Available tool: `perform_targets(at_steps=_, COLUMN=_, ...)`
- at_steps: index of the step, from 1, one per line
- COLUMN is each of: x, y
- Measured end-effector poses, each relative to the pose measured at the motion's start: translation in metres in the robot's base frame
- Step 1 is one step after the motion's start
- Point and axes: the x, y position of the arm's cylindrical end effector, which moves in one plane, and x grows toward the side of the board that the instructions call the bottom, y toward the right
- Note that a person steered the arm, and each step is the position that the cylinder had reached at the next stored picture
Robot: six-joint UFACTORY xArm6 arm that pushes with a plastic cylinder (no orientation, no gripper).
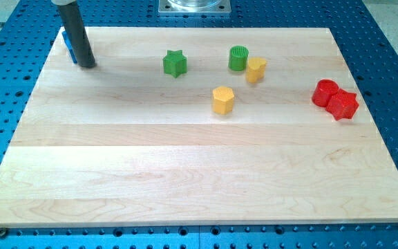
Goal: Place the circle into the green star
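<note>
A green star block [175,63] lies near the view's top, left of centre. A green circle block [238,57] stands to its right, touching a yellow block [256,70]. My tip [86,65] rests on the board at the view's top left, far left of the green star. A blue block [67,43] is mostly hidden behind the rod, right beside my tip.
A yellow hexagon-like block [223,99] lies below the green circle. A red circle block [325,92] and a red block [343,104] touch each other at the view's right. The wooden board [185,173] sits on a blue perforated table.
</note>
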Motion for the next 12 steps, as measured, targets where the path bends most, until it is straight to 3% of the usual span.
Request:
perform_targets(at_steps=2, x=-0.001, y=0.0)
perform_targets(at_steps=3, x=-0.001, y=0.056)
perform_targets(at_steps=4, x=-0.01, y=0.151)
perform_targets(at_steps=5, x=-0.047, y=0.181)
perform_targets(at_steps=7, x=0.071, y=0.159)
perform_targets(at_steps=8, x=0.02, y=0.191)
perform_targets(at_steps=9, x=0.014, y=0.229)
perform_targets(at_steps=10, x=0.058, y=0.233)
perform_targets(at_steps=12, x=0.07, y=0.205)
